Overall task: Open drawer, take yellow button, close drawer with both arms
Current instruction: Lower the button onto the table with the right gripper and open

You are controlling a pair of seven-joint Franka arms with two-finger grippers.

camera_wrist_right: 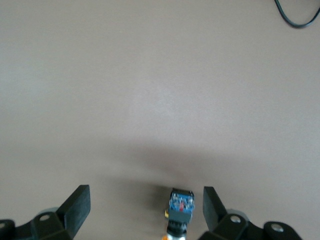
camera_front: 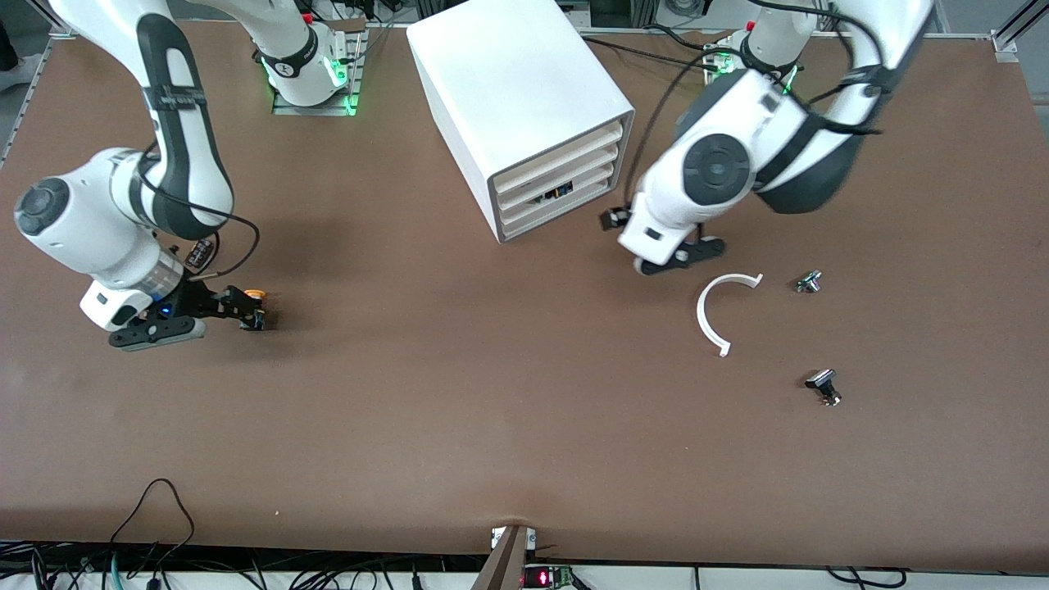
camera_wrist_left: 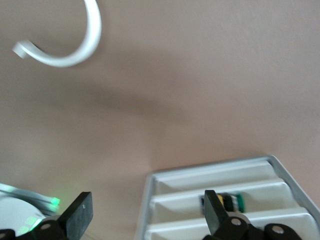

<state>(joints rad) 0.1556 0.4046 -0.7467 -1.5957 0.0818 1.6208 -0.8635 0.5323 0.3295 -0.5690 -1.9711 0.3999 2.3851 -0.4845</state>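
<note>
The white cabinet (camera_front: 508, 82) stands at the table's middle, near the arms' bases, and its stacked drawers (camera_front: 574, 168) look pushed in. A gap between two lower drawers shows small coloured parts (camera_front: 553, 194). My left gripper (camera_front: 620, 220) is open just in front of the drawer fronts (camera_wrist_left: 240, 172), and one finger (camera_wrist_left: 215, 210) overlaps a yellow and green part in the gap. My right gripper (camera_front: 250, 309) is open and well above the table toward the right arm's end. The button (camera_front: 256, 295) lies on the table below its fingers, nearer to one finger (camera_wrist_right: 212, 205), blue end (camera_wrist_right: 181, 202) pointing away from the hand.
A white C-shaped strip (camera_front: 713, 315) lies on the table near the left hand and shows in the left wrist view (camera_wrist_left: 75, 50). Two small metal and black parts (camera_front: 809, 282) (camera_front: 824, 387) lie toward the left arm's end. A black cable (camera_wrist_right: 295, 20) crosses a corner of the right wrist view.
</note>
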